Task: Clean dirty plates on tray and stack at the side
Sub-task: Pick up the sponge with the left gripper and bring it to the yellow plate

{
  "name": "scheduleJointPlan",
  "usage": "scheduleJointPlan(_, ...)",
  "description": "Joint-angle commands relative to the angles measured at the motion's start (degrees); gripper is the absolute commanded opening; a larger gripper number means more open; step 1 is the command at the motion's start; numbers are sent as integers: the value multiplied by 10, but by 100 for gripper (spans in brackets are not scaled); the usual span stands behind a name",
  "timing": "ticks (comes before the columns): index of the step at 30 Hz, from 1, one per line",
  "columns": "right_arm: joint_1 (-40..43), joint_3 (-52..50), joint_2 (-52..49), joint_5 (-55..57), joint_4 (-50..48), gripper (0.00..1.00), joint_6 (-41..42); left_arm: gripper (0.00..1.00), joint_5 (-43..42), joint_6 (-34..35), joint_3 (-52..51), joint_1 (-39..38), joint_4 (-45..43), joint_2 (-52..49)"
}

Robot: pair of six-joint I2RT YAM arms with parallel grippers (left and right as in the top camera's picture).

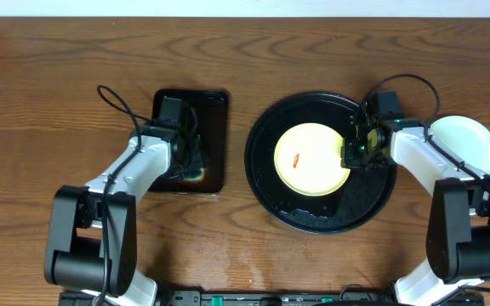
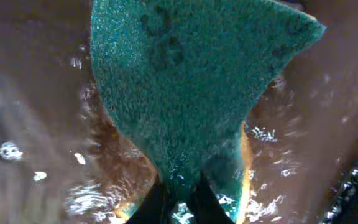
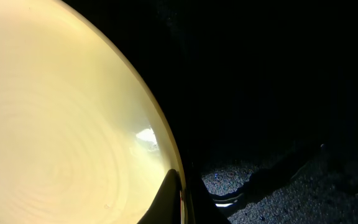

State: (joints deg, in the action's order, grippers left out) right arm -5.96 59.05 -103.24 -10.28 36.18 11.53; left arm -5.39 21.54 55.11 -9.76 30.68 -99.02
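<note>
Step in hand: steadying for the wipe; pale yellow plate lies on the round black tray, right of table centre, red smear uncleaned; right hand is pinched nearly closed on its right rim; left hand grips a green sponge over the wet rectangular tray, left of centre; mint plate sits by the right edge. Next, likely: carry the sponge across to the smear.
</note>
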Motion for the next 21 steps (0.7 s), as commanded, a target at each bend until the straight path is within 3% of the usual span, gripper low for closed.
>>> scheduleJointPlan(1, -5, -7, -15, -5, 9, 1, 2, 7, 26, -14, -7, 1, 12, -24)
scheduleJointPlan(13, -5, -7, -15, -5, 11, 1, 2, 7, 17, -14, 166, -3, 184, 24)
scheduleJointPlan(17, -5, -7, -15, -5, 11, 1, 2, 7, -17, -14, 204, -27, 196, 43)
scheduleJointPlan(21, -5, -7, -15, -5, 11, 1, 2, 7, -106, -4, 213, -89, 156, 49)
